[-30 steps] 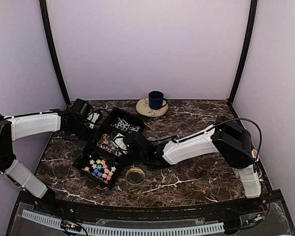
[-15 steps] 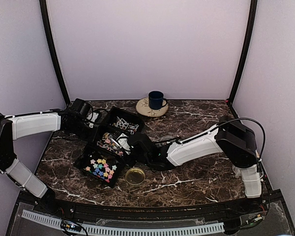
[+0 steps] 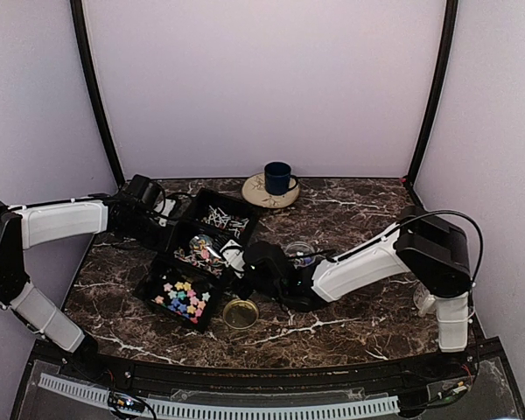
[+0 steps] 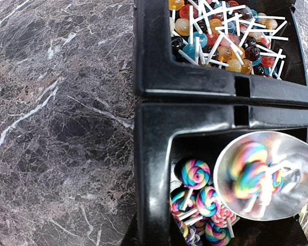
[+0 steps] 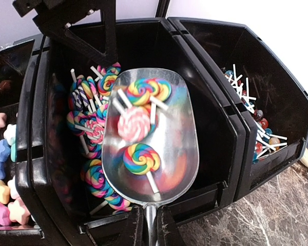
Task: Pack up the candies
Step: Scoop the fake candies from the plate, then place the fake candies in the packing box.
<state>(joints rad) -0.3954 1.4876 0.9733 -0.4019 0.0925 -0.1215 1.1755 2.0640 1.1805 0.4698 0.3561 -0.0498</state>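
lying in scoop (image 5: 180,154), candies (image 5: 141,158), just ahead of right hand (image 5: 150,226)

Left arm (image 3: 61,223), right arm (image 3: 359,267): my long links are rounded white shells, set between chunky black joint housings. Short white links near both bases too. One thin black cable (image 3: 442,213) loops over my right arm's big black housing. Right gripper (image 5: 149,230): matte black, plain flat fingers (image 5: 131,228). Left gripper (image 3: 164,214): black, its finger an open triangular frame.
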